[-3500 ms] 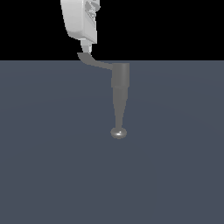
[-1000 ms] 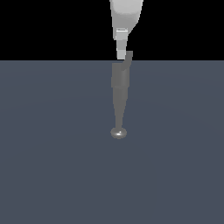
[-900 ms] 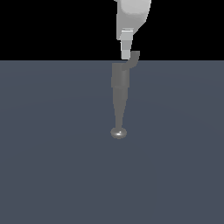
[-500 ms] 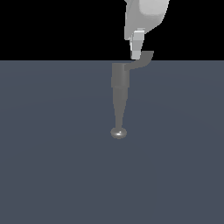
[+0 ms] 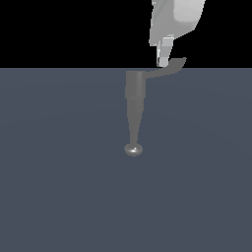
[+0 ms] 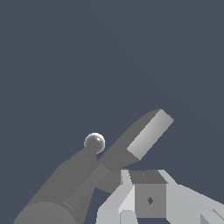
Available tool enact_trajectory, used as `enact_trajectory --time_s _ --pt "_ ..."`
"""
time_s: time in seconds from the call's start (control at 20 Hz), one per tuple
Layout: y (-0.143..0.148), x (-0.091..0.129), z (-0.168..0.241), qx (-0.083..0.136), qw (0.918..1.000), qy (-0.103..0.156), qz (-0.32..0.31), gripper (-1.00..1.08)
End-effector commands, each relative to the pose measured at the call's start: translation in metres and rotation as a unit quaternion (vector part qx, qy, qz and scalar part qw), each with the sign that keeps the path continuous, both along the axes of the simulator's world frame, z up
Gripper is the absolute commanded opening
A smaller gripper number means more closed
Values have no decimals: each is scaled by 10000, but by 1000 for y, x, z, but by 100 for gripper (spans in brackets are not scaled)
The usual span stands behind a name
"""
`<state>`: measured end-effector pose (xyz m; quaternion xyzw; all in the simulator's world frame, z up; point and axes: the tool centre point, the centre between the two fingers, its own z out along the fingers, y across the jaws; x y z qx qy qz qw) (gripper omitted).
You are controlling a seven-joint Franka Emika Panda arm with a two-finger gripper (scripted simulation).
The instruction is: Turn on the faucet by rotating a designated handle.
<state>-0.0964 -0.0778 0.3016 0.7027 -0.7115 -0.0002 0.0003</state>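
**Gripper at the handle, lever out to the exterior view's right**

From my remote seat I see the faucet (image 5: pixel 134 96) standing on the flat grey-blue floor (image 5: pixel 59 187), short cylindrical body up top, spout tapering down toward the camera and ending in the shiny rounded knob (image 5: pixel 133 149). The handle (image 5: pixel 166 69) sticks out sideways from the top of the body to the exterior view's right, curving slightly upward to its wider tip.

The gripper (image 5: pixel 163 59) hangs from above, white body partly cut off by the frame edge. Its fingertips (image 5: pixel 164 53) sit right at the handle's upper edge, between the body and the paddle tip; touching or just beside, I can't say which.

In the wrist view the handle (image 6: pixel 139 136) lies just ahead of the gripper (image 6: pixel 146 199), paddle end (image 6: pixel 150 134) facing the camera, knob (image 6: pixel 94 142) behind it, faucet body (image 6: pixel 57 192) off to the side. I see blocky finger parts but no clear gap, so I cannot tell how far the hand is spread. Nothing visibly clamped.
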Motion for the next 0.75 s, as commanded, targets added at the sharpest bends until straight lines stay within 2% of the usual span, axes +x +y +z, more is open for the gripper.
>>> enact_trajectory --time_s 0.0,0.7 --pt "-14 6 -1 -3 10000 -11 -73 -100" --pt "-50 33 -1 0 9999 -4 -139 -100"
